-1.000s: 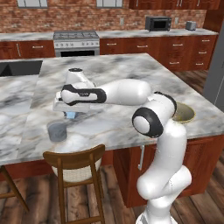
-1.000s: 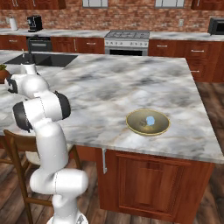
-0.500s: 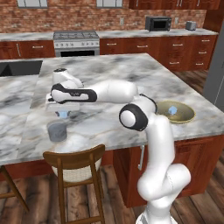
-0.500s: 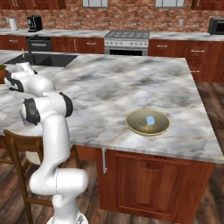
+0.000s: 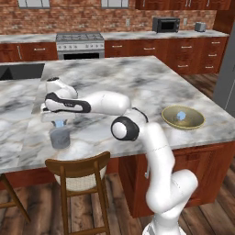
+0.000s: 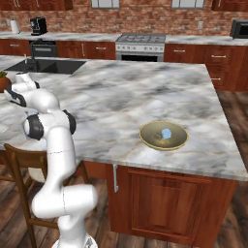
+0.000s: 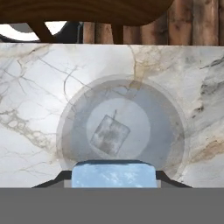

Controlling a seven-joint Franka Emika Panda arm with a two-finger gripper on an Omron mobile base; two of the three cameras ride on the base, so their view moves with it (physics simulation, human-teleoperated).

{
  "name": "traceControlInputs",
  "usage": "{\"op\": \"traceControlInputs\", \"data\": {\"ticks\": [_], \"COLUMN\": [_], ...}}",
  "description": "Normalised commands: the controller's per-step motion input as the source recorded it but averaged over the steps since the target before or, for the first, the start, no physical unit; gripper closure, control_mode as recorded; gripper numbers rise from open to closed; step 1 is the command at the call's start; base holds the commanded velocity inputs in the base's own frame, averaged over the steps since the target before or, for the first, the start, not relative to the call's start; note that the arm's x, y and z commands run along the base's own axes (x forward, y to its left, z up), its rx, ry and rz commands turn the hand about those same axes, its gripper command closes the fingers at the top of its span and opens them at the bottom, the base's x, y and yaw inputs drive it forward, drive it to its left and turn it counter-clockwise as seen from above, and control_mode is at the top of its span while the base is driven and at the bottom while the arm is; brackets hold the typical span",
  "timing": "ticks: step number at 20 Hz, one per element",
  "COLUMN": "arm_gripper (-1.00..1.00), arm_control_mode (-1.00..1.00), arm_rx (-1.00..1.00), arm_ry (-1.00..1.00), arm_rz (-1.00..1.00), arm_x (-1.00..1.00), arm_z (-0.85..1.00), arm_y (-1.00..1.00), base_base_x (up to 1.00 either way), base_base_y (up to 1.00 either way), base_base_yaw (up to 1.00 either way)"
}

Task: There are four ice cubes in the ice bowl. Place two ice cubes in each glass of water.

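Hovering straight above the glass (image 7: 122, 129), the gripper (image 7: 113, 175) clenches an ice cube (image 7: 113, 174); another cube (image 7: 110, 134) lies inside

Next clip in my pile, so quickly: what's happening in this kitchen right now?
The white robot arm is reaching left across the marble island. Its claw is shut on an ice cube, held right above a glass that already has one cube inside. Two more cubes lie in the yellow bowl near the island's right end.
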Motion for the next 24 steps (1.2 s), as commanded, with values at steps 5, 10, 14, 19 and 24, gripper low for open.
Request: {"op": "traceControlInputs", "data": {"ticks": [5,10,14,19,24], "arm_gripper": [1.00,1.00,1.00,1.00,1.00], "arm_control_mode": [-1.00,-1.00,-1.00,-1.00,-1.00], "arm_rx": [0.00,0.00,0.00,0.00,0.00], "arm_ry": [0.00,0.02,0.05,0.03,0.00], "arm_rz": [0.00,0.00,0.00,0.00,0.00], "arm_x": [0.15,-0.01,-0.16,-0.17,-0.22], "arm_z": [-0.25,-0.29,-0.30,-0.42,-0.61], "arm_y": [0.04,0.00,-0.03,-0.01,-0.02], "base_base_x": [0.00,0.00,0.00,0.00,0.00], "base_base_y": [0.00,0.00,0.00,0.00,0.00], "base_base_yaw": [0.00,0.00,0.00,0.00,0.00]}}
